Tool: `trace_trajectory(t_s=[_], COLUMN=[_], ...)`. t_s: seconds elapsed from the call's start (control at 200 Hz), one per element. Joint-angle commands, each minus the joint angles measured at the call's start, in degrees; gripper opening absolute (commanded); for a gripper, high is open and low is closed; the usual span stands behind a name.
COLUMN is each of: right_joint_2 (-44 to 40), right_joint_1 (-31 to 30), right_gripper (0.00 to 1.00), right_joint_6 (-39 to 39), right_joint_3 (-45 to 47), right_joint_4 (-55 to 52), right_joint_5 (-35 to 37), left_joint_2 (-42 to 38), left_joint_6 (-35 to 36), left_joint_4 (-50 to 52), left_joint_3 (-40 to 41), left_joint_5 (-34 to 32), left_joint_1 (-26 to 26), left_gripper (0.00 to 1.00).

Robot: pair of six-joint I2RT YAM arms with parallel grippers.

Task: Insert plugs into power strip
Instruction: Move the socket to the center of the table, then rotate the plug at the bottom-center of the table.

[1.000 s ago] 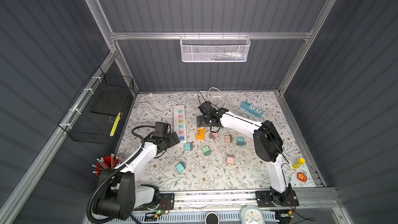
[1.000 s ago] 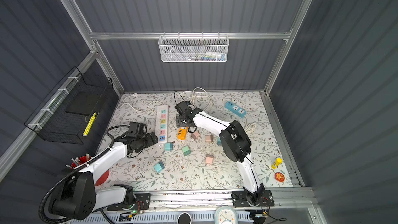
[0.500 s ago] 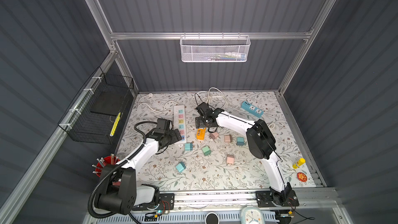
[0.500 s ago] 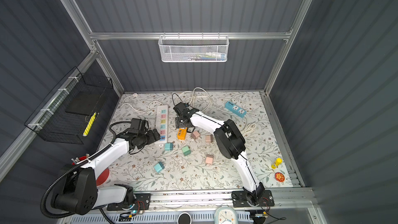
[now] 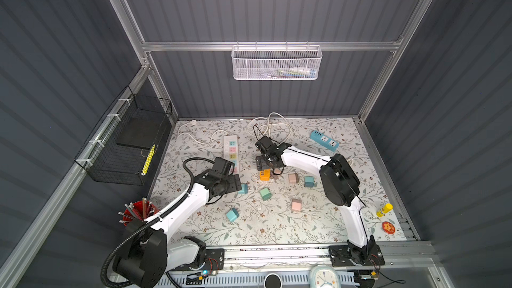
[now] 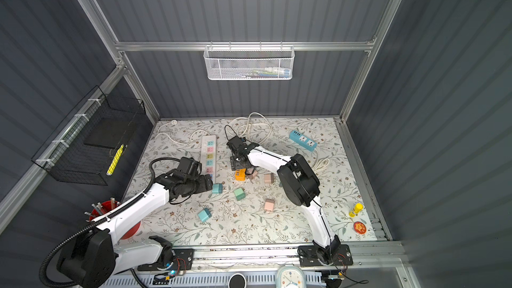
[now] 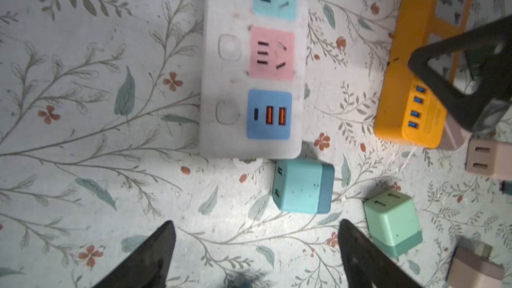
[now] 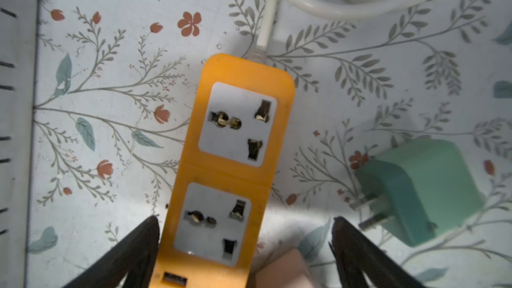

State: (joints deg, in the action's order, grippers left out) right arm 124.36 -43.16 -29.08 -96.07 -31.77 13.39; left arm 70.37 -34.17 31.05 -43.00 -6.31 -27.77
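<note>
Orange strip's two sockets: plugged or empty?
Empty. The right wrist view shows bare slots in both sockets of the orange strip; no plug sits in either.

The plugs, small pastel cubes, all lie loose on the floral bench [image 5: 277,231]. One teal plug [image 7: 303,185] rests on its side just off the end of the white power strip [image 7: 221,78], whose visible pastel sockets stand empty. A mint plug [image 7: 392,223] sits near it. A second teal plug [image 5: 232,214] and a pink plug [image 5: 296,205] lie apart from each other, nearer the front edge.
</note>
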Motion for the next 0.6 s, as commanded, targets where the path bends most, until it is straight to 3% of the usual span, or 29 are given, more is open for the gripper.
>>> trace_trajectory(t_s=[0.0, 0.26, 0.455, 0.595], right_joint_2=[-2.97, -12.35, -20.20, -25.55], right_joint_1=[1.20, 1.25, 0.74, 0.56], right_gripper=[0.96, 0.99, 0.99, 0.99], right_joint_6=[3.02, 5.92, 5.40, 4.75], right_joint_3=[1.45, 6.34, 12.99, 18.03], right_joint_4=[-0.38, 1.08, 2.34, 3.37], right_joint_5=[0.78, -2.11, -2.42, -2.01], left_joint_2=[-1.95, -4.67, -4.08, -5.29], left_joint_6=[-2.68, -5.37, -6.93, -8.20], left_joint_4=[7.48, 13.70, 14.13, 12.25], left_joint_3=[0.98, 2.85, 5.29, 7.26], left_joint_5=[-3.36, -1.88, 1.48, 2.36], left_joint_1=[-2.32, -7.89, -11.92, -13.12], left_gripper=[0.92, 0.91, 0.99, 1.00])
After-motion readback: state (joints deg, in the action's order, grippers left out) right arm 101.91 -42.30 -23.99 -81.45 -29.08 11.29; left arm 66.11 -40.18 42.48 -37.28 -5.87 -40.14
